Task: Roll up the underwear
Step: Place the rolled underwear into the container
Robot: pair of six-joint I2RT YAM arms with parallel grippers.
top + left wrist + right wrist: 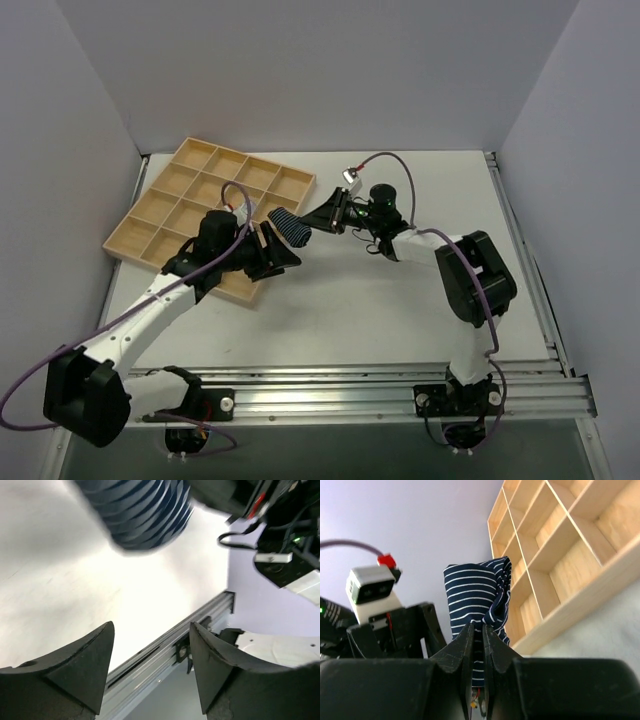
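Right gripper [477, 630] hangs over the big white flat table [400, 300], just beside the light brown wooden tray [160, 205] of square boxes. It is squeezed tight on the small, soft, dark blue underwear [479, 592] with thin white stripes, holding it up in the air. Left gripper [151, 627] is wide open with nothing in it, close to the underwear.

A robotics lab test cell; plain white panels [300, 70] box in the white surface [400, 310]; aluminium rails [330, 385] along its near edge carry the bolted left arm [150, 318] and right arm [472, 275].
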